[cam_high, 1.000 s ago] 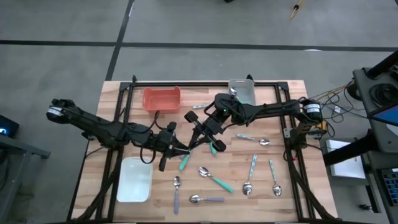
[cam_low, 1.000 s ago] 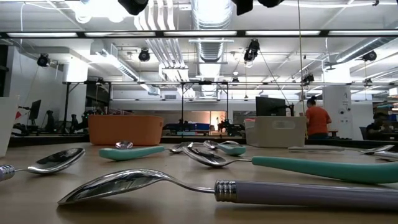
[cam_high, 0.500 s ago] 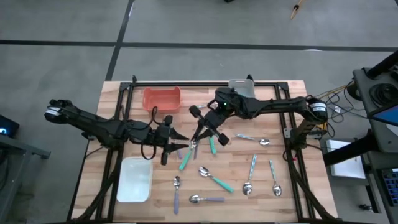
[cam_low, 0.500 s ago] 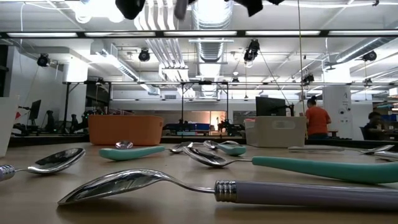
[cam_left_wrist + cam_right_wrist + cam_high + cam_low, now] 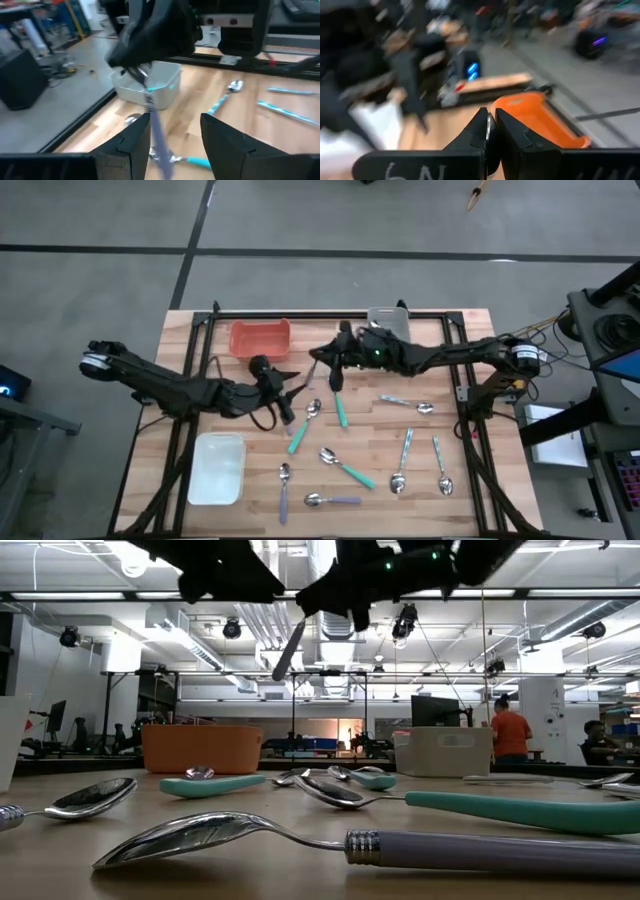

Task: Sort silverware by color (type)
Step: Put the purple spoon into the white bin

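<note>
My right gripper (image 5: 320,362) is shut on a spoon with a lavender handle (image 5: 156,120), above the table's middle. In the low view the spoon (image 5: 288,650) slants down below that gripper (image 5: 350,602). My left gripper (image 5: 291,388) stands open just to its left. In the left wrist view the handle runs down between the spread fingers of my left gripper (image 5: 175,145). Several spoons with teal (image 5: 300,432), lavender (image 5: 333,500) and pale blue (image 5: 405,460) handles lie flat on the wood. My right gripper pinches the spoon at its metal end (image 5: 141,75), just above where the lavender handle begins; the gripper's own body hides the bowl. The fingers (image 5: 479,131) point about level. The spoon is lifted clear and its handle hangs slanting down, with the free end (image 5: 277,672) lowest.
An orange tray (image 5: 260,337) and a grey tray (image 5: 392,325) stand at the far edge, and a white tray (image 5: 217,468) sits at the near left. Black frame rails run along the table's sides. In the low view, people show in the room behind.
My left gripper has opened and let go of the lavender spoon, which now hangs from my right gripper alone. My right gripper has carried the spoon toward the far edge and turned about level. Both arms have sunk into the low view.
</note>
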